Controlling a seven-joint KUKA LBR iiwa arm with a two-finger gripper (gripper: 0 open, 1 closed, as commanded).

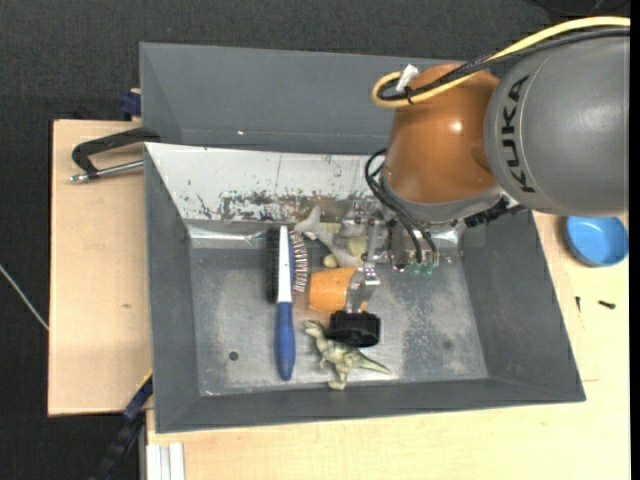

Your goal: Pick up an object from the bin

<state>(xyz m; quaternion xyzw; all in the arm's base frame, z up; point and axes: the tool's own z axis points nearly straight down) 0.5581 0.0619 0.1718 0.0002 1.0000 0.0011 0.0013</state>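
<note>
A KUKA iiwa arm (pixel 575 118): its last broad link is a smooth, rounded shell of matt grey, marked with the maker's name (pixel 508 133) in black capitals near its edge. Next to it sits a glossy orange cover (pixel 440 143), dome-shaped and catching a pale highlight. A yellow cable (pixel 530 43) runs over the grey shell and ends in a loop on the dome, bound with a white tie (pixel 406 76). Thin black cables (pixel 377 173) curl from beneath the cover, near a small green part (pixel 424 264) and the bare silver metal of the pincer (pixel 364 280).
</note>
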